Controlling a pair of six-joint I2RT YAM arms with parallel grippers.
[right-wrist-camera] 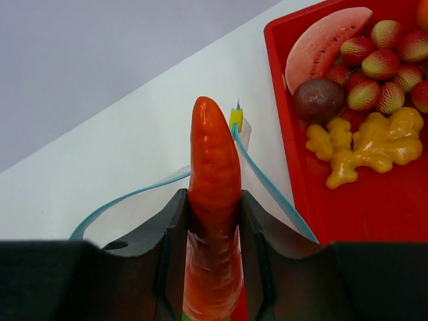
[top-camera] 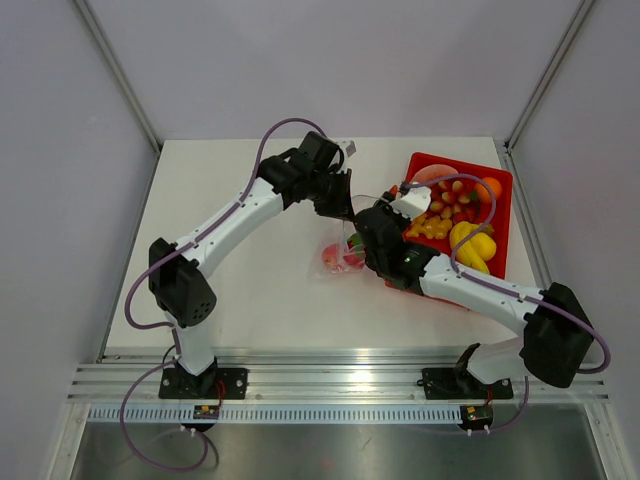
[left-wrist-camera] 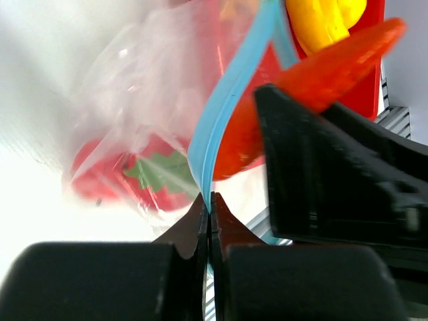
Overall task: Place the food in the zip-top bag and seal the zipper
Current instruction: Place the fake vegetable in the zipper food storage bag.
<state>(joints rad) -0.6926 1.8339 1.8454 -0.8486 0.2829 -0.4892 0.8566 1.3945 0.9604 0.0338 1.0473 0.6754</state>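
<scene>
The clear zip-top bag [top-camera: 335, 258] lies on the table left of the red tray and holds a red toy fruit with a green leaf [left-wrist-camera: 144, 175]. My left gripper [left-wrist-camera: 208, 200] is shut on the light blue zipper [left-wrist-camera: 224, 107] and holds the bag's mouth edge up; it also shows in the top view [top-camera: 340, 208]. My right gripper [right-wrist-camera: 212, 194] is shut on an orange carrot [right-wrist-camera: 214, 140], whose tip is at the open bag mouth, between the two zipper strips [right-wrist-camera: 271, 184]. The carrot also shows in the left wrist view [left-wrist-camera: 334, 60], close beside the zipper.
The red tray [top-camera: 500, 250] on the right holds a watermelon slice [right-wrist-camera: 321, 40], a purple ball [right-wrist-camera: 319, 100], a yellow ginger piece [right-wrist-camera: 368, 140], several red berries and yellow fruit [top-camera: 470, 245]. The two grippers are close together over the bag.
</scene>
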